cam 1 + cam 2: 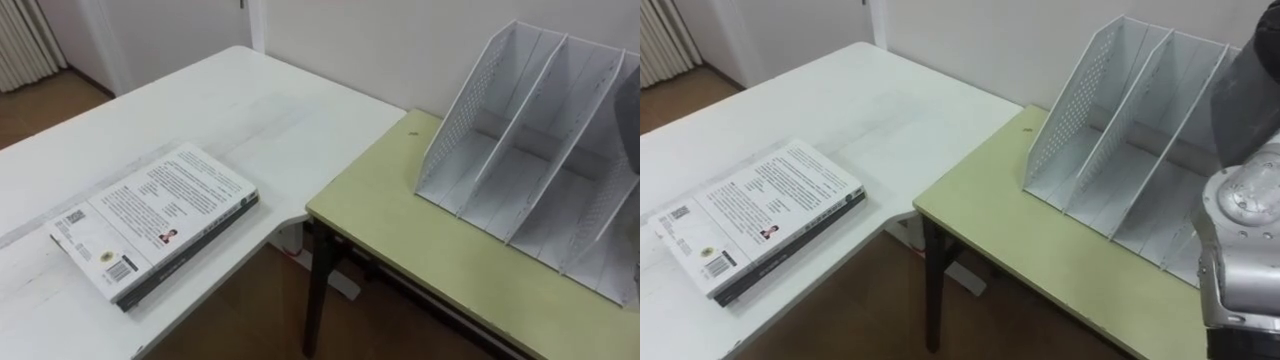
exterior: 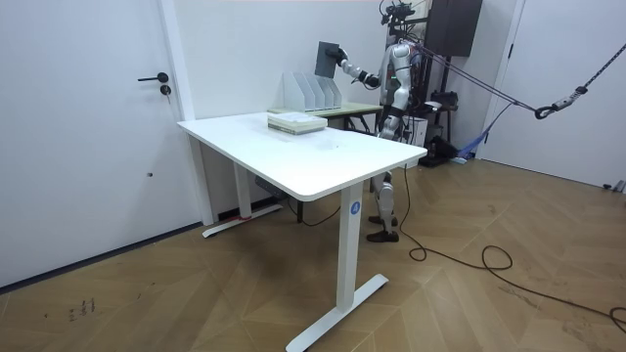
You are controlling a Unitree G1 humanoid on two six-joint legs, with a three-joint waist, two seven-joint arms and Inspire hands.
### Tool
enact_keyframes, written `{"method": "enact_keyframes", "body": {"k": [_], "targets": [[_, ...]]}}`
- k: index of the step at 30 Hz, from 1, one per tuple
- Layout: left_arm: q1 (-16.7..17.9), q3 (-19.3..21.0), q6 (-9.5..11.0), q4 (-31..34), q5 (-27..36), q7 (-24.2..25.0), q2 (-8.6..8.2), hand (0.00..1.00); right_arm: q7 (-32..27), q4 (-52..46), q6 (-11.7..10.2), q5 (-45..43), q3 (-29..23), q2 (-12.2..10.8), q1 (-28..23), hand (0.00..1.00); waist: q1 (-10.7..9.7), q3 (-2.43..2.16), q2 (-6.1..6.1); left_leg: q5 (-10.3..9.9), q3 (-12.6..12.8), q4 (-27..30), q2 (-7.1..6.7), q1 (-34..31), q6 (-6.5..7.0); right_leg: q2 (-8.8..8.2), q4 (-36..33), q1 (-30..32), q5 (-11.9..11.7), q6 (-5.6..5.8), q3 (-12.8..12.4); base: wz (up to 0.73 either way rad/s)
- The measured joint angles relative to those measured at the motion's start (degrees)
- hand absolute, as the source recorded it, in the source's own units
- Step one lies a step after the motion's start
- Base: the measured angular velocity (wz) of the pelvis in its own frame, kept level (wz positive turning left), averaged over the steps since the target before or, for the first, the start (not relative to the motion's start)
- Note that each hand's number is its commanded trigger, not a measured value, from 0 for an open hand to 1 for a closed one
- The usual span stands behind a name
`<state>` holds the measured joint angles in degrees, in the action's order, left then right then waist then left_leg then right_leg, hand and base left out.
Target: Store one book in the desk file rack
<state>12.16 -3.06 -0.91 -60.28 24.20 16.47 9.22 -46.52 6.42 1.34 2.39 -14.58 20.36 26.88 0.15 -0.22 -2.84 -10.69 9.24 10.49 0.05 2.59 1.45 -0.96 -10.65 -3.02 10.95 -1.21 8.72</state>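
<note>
White desk (image 1: pixel 250 110): the largest surface. It lies to the left of the right hand and lower, and its corner sits just beside the green table.

Green table (image 1: pixel 420 240): a smaller, dark-legged table directly beneath the hand, set against the wall (image 1: pixel 400 40). In the room view the robot stands at it, on the far side of the white desk.

File rack (image 1: pixel 520 165): white, with perforated dividers forming slanted compartments that open upward and forward. It stands on the green table at the wall, straight below the hand. In the right eye view the robot's right forearm crosses in front of its rightmost part.

White book (image 1: pixel 155 220): lies flat on the white desk near the front edge, printed cover and barcode up. It is well to the left of the hand, far below it, and untouched.

Dark book (image 2: pixel 329 61): the task's thing. It is held upright in the air above the file rack and clear of it, with its flat face toward the room camera. The hand is on the book's edge at the room view's right.

Right hand (image 2: pixel 343 62): raised at the end of the outstretched right arm and closed on that edge of the dark book. It is too small in the room view to make out separate fingers.
</note>
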Motion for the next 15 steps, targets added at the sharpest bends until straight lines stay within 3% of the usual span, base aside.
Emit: {"method": "enact_keyframes", "body": {"k": [15], "targets": [[-0.1, 0.1, 0.0, 0.2, 0.0, 0.0, 0.00, 0.00, -0.2, 2.3, 0.0, 2.0, -0.3, 0.2, 0.2, 1.00, 0.2, -0.02, -0.06, 0.0, 0.0, 0.0, 0.03, 0.0, 0.00, -0.01, 0.0, 0.0, 0.0, -0.01, 0.0, 0.00]]}}
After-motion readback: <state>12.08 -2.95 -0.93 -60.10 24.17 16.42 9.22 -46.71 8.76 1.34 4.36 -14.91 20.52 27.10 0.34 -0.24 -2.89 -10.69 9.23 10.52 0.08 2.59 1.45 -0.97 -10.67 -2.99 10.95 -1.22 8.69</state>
